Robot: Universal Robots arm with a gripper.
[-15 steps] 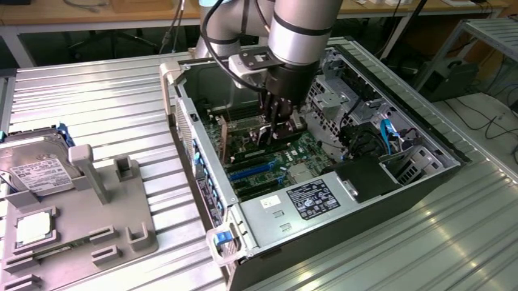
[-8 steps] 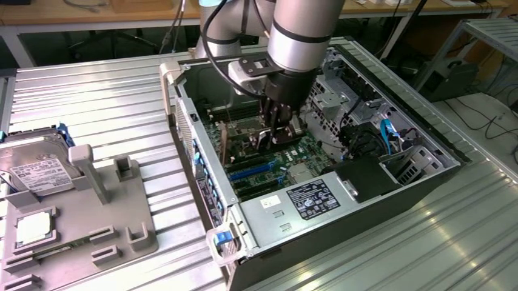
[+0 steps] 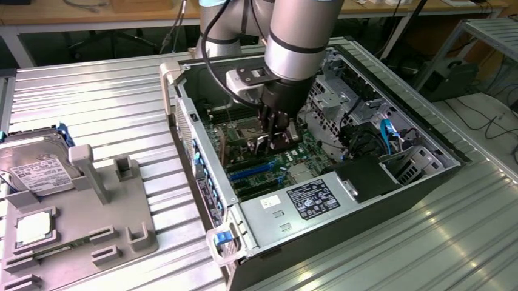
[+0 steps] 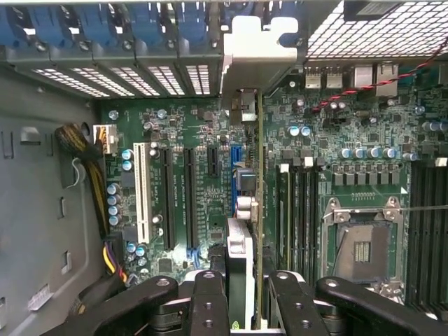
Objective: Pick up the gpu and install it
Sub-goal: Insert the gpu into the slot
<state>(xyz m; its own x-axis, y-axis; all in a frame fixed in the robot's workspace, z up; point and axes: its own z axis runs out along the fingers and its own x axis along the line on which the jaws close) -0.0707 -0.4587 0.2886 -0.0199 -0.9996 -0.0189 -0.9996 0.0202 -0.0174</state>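
Green thin gpu card with a silver end bracket is pinched edge-on in the black jaws, standing upright over the green motherboard inside the open dark computer case.

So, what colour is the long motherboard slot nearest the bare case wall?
White plastic slot; wrist view best.

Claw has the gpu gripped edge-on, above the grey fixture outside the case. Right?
Not quite. The claw grips the gpu edge-on, but inside the open case, above the motherboard, not above the grey fixture, which sits outside at the exterior view's left. The wrist view shows it.
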